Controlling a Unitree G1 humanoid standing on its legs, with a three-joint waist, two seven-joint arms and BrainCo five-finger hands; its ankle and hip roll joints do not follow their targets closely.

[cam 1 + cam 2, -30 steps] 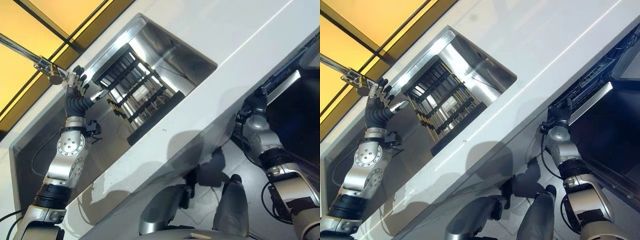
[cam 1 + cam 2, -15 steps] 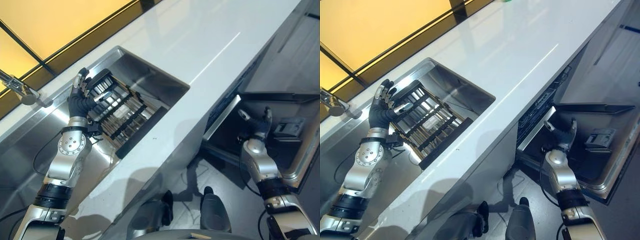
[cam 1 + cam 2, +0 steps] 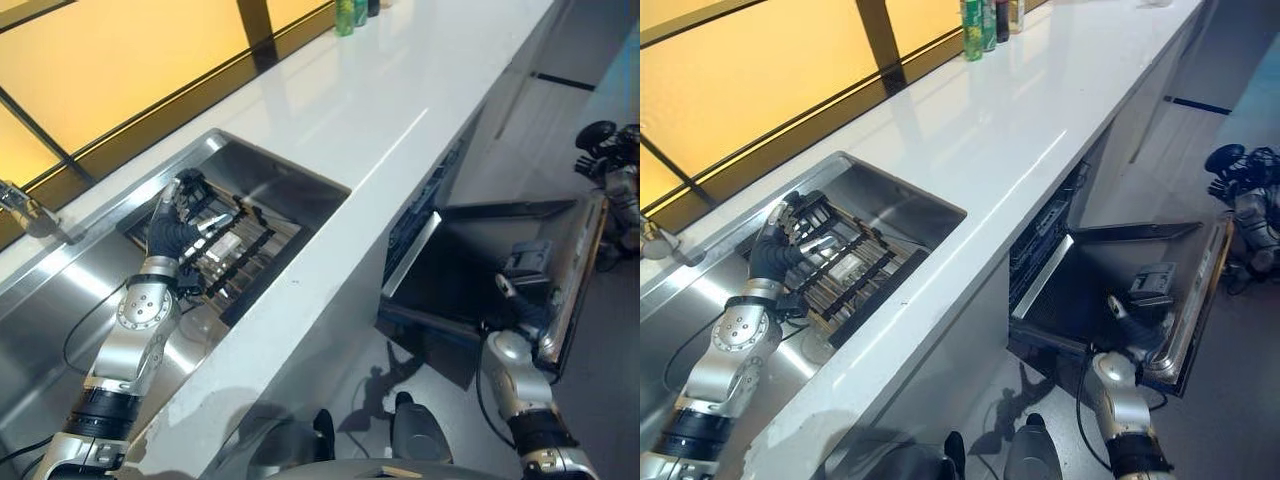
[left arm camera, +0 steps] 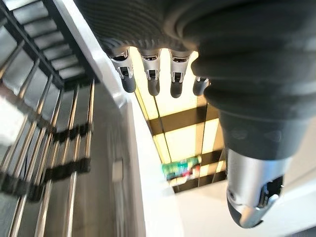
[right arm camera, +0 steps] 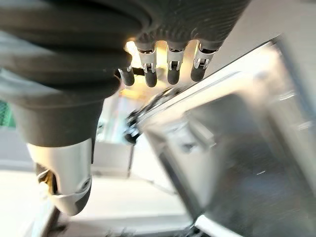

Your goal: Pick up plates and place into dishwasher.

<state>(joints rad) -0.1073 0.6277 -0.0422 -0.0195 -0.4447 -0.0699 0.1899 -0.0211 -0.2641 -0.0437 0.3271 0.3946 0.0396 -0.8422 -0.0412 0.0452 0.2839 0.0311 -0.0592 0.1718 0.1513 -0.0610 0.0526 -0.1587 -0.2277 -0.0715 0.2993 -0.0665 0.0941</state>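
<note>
- Left hand (image 3: 172, 228), fingers relaxed and empty, hovers above the rack (image 3: 228, 250), probably to find plates.
- Right hand (image 3: 523, 308), loose, moves beside the dishwasher door (image 3: 470, 270).

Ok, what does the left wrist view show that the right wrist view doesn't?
Left wrist view: the left robot hand, fingers straight, by the dark-barred rack in the sink, with green bottles far off. Right wrist view: the right robot hand, fingers also straight, by the steel inner face of the open dishwasher door. Shared: each looks past its own open robot hand, which holds nothing.
</note>
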